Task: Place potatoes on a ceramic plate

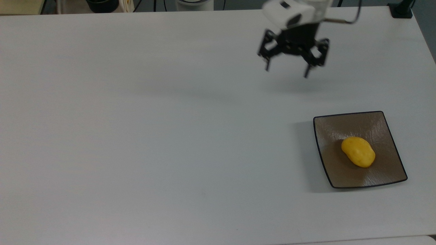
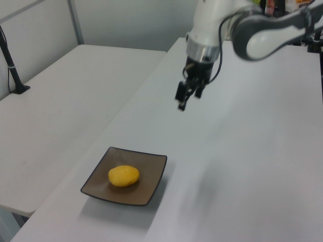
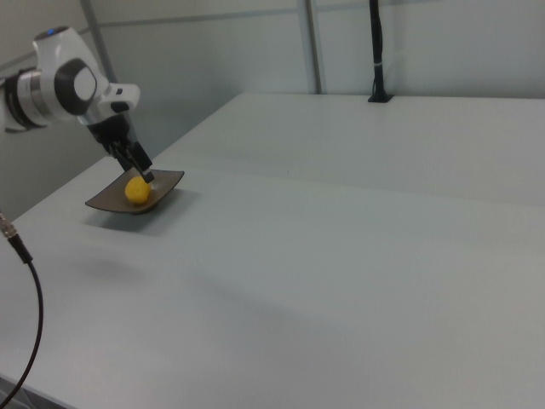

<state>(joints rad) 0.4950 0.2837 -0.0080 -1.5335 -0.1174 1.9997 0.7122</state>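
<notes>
One potato [image 1: 358, 151] lies near the middle of the ceramic plate [image 1: 344, 173], its long axis running from the top view's upper left to lower right. You'd judge it light, firm and smooth (so slippery); take it across the short middle. Your gripper [image 1: 288, 68] hangs spread and empty above the tabletop [image 1: 153, 119], well apart.

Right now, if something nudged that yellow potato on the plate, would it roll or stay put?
The potato looks smooth and rounded, so a nudge would probably roll or rock it. Being oval, it would likely wobble sideways, not run straight. The plate looks glossy, with slightly upturned edges, so the potato may slide easily, but the rim might catch it. The gripper hangs open, away from it.
</notes>
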